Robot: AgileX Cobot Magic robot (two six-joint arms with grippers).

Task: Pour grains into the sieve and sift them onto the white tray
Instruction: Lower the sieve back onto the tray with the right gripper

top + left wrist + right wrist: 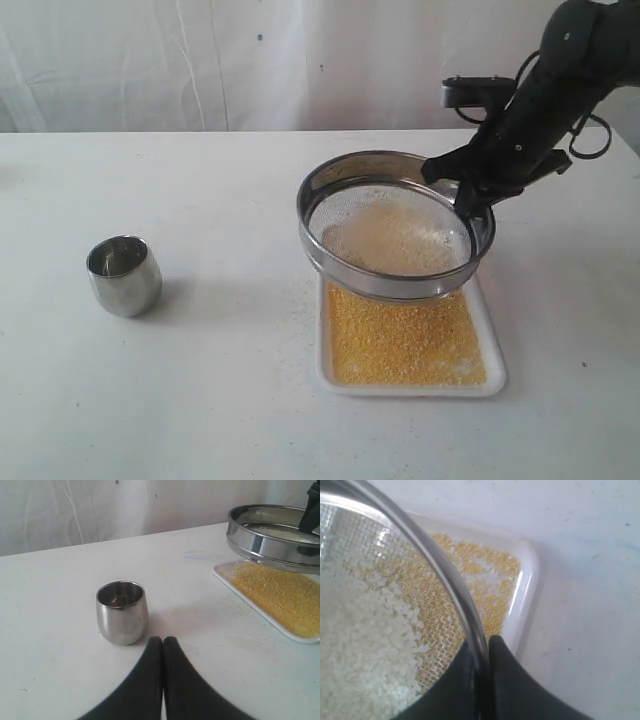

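Note:
My right gripper [468, 190] is shut on the far right rim of the sieve [330, 190], holding it tilted above the white tray [495, 375]. Pale whitish coarse grains [400, 238] lie on the mesh. A layer of golden-yellow grains [400, 340] covers the tray below. In the right wrist view my gripper [485, 647] pinches the steel rim of the sieve [440, 565], with the white tray [527, 590] under it. My left gripper [163, 641] is shut with nothing in it, some way back from the small steel cup [122, 612]. It is out of the exterior view.
The steel cup [124, 275] stands upright on the white table, left of the tray, and looks empty. A few stray grains [300, 300] dot the table by the tray's left side. A white curtain hangs behind the table.

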